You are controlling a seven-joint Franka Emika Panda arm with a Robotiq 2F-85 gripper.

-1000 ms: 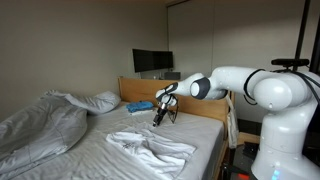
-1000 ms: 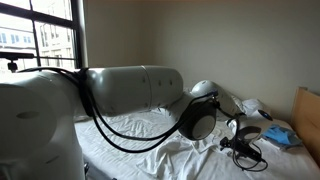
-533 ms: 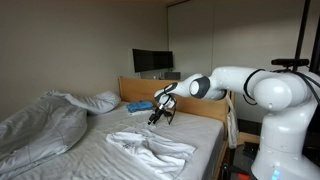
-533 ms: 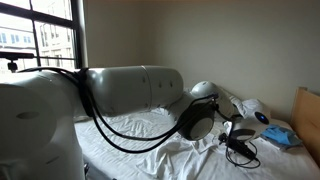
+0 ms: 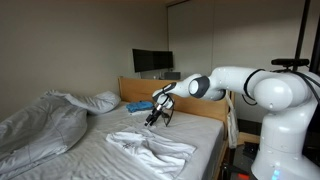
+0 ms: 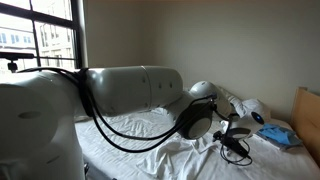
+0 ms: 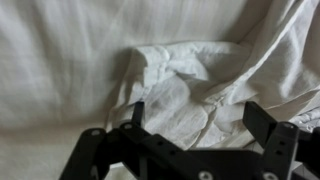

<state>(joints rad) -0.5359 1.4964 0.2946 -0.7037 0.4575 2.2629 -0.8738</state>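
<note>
My hand (image 5: 153, 118) hangs wide open near the crumpled white cloth (image 7: 190, 90) on the bed (image 5: 100, 160) — best centred over its thickest fold, I judge.

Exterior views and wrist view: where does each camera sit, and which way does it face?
Exterior view: at the foot end, facing the headboard; shows the arm and the open gripper.
Exterior view: close behind the arm, looking across the bed, window on the left; the arm fills the foreground.
Wrist view: looks down on crumpled white cloth; fingers along the bottom.
Shared: both exterior views show the gripper over the bed.
</note>
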